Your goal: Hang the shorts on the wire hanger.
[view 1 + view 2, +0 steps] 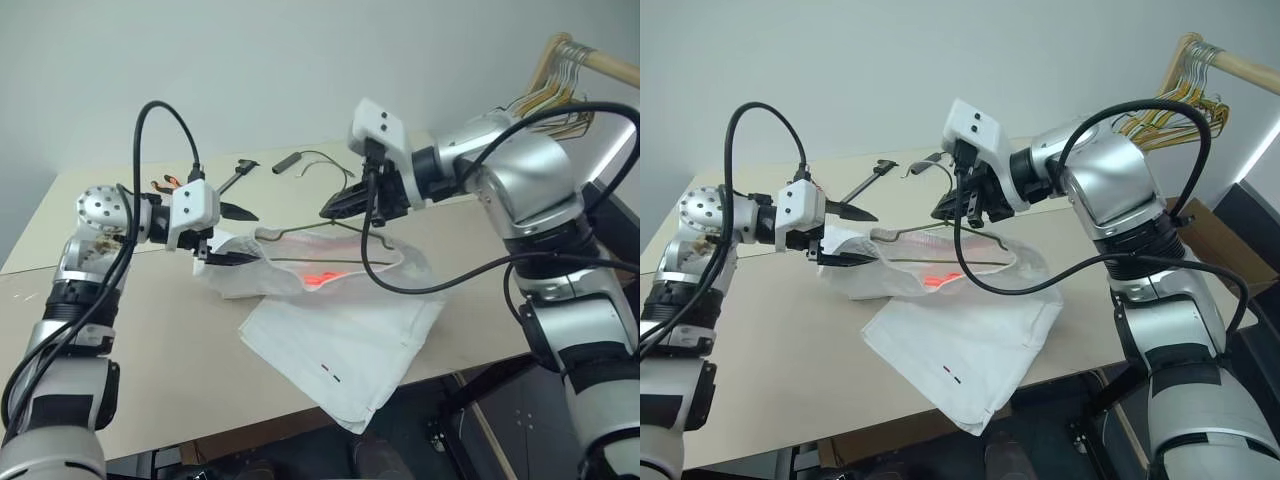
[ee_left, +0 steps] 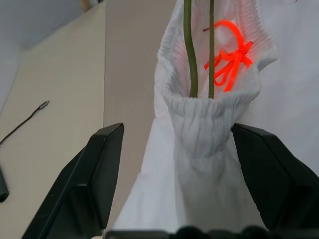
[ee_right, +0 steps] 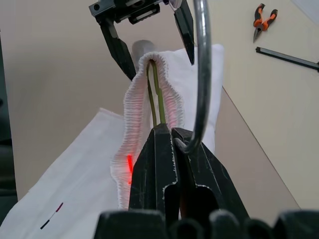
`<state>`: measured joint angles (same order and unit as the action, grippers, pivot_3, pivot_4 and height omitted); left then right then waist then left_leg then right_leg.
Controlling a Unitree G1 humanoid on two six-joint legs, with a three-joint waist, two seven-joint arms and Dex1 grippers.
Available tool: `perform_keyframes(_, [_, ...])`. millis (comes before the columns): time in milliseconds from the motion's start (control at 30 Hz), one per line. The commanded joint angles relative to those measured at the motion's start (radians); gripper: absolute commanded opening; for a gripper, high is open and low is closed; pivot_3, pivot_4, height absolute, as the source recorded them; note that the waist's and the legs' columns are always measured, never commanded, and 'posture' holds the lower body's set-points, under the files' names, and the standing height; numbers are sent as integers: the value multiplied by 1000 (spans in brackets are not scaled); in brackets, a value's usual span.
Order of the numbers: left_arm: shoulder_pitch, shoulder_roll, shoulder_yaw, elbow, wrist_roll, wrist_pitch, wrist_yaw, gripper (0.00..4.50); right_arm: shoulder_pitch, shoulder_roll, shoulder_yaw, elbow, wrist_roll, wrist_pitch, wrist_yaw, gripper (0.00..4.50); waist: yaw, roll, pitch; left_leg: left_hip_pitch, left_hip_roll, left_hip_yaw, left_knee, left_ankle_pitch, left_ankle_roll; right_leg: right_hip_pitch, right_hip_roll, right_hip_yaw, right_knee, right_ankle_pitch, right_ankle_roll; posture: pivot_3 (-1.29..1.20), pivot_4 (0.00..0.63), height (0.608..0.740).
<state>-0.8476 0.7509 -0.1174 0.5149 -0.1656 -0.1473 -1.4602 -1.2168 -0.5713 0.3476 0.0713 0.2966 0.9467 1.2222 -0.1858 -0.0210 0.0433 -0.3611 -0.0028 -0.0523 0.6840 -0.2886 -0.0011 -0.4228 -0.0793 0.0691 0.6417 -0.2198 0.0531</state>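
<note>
The white shorts (image 1: 340, 340) lie on the table with their lower part hanging over the front edge. The waistband is raised and stretched over the wire hanger (image 1: 320, 262), whose thin olive wire runs inside it beside an orange-red drawstring (image 2: 227, 59). My right gripper (image 1: 335, 210) is shut on the hanger's neck just below the curved hook (image 3: 202, 74) and holds it above the table. My left gripper (image 1: 238, 237) is open. Its two fingers (image 2: 99, 174) straddle the gathered end of the waistband without pinching it.
Orange-handled pliers (image 3: 262, 20), a black bar tool (image 1: 240, 175) and a small black cylinder (image 1: 288, 160) lie at the back of the beige table (image 1: 150, 360). A bunch of yellow and pale hangers (image 1: 560, 80) hangs from a wooden rail at the far right.
</note>
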Motion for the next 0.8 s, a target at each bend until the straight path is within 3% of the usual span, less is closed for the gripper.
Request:
perform_keyframes(33, [-42, -5, -5, 36, -5, -36, -58, 3742, -44, -8, -13, -6, 9, -1, 12, 0, -2, 0, 0, 0, 0, 0, 0, 0, 0, 0, 0, 0, 0, 0, 0, -129, 0, 740])
perform_keyframes(233, [-60, -22, -51, 90, 35, -70, -123, 3742, -48, -11, -16, -11, 13, -3, 28, 0, -10, 0, 0, 0, 0, -1, 0, 0, 0, 0, 0, 0, 0, 0, 0, -127, 0, 740])
perform_keyframes(333, [-86, -42, -54, 115, 39, -62, -121, 3152, -54, -6, -19, -7, 17, -3, 33, 0, -11, 0, 0, -1, 0, -2, 0, 0, 0, -1, 0, 0, 0, 0, 0, -125, 0, 740])
perform_keyframes(633, [-112, -54, -57, 143, 52, -77, -146, 259, -57, -1, -9, 10, 12, -5, 48, 0, -21, 0, 0, -1, 0, -3, 0, 0, 0, -1, 0, 0, 1, 0, 0, -117, 0, 740])
perform_keyframes(667, [-114, -55, -58, 144, 51, -79, -150, 45, -57, 0, -5, 11, 10, -6, 50, 0, -22, 0, 0, -1, 0, -4, 0, 0, 0, -1, 0, 0, 1, 0, 0, -116, 0, 740])
perform_keyframes(800, [-116, -60, -62, 141, 46, -95, -153, 10, -57, 7, 7, 19, 2, -15, 50, 0, -21, 0, 0, -1, 0, -4, 0, 0, 0, -1, -1, 0, 2, 0, 0, -112, 0, 740])
